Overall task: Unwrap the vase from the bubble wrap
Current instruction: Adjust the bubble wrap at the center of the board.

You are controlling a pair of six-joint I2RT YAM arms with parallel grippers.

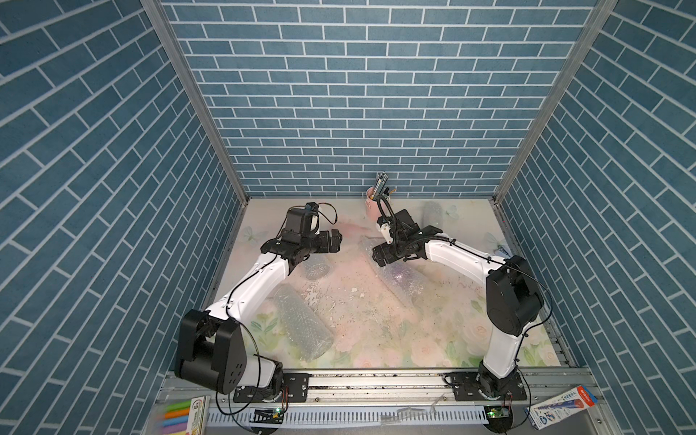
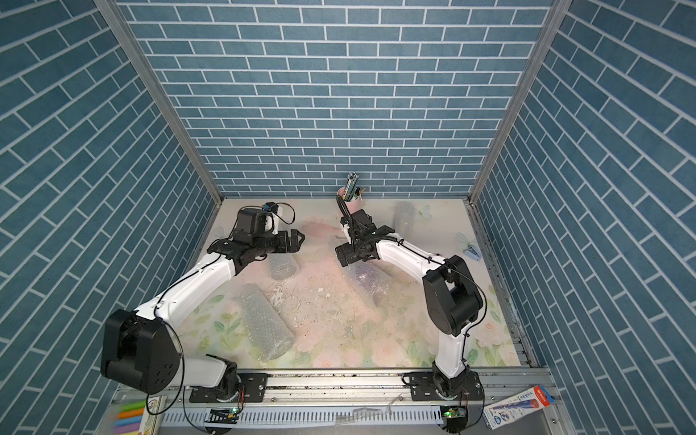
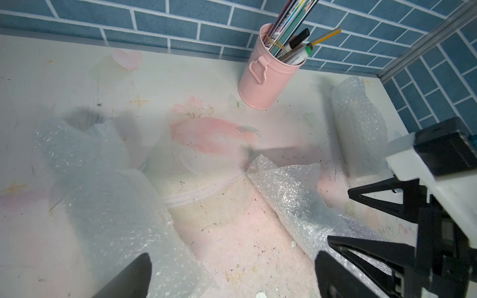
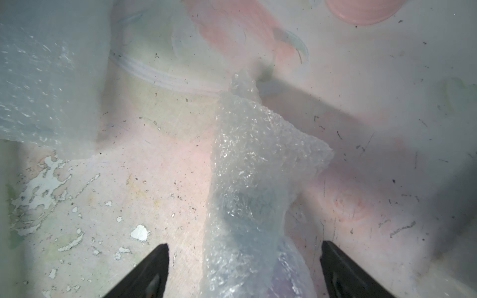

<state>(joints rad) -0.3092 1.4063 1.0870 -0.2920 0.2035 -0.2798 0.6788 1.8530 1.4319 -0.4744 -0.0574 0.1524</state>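
Left end effector and right end effector gape empty; bubble wrap not yet off the vase.

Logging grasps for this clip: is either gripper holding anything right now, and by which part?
Nothing is held. The left gripper and right gripper are both open; the bubble wrap lies between the right one's spread jaws, unclamped.

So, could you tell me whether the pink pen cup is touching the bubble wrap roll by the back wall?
Apart. The left wrist view shows bare table between the pink pen cup and the bubble wrap roll.
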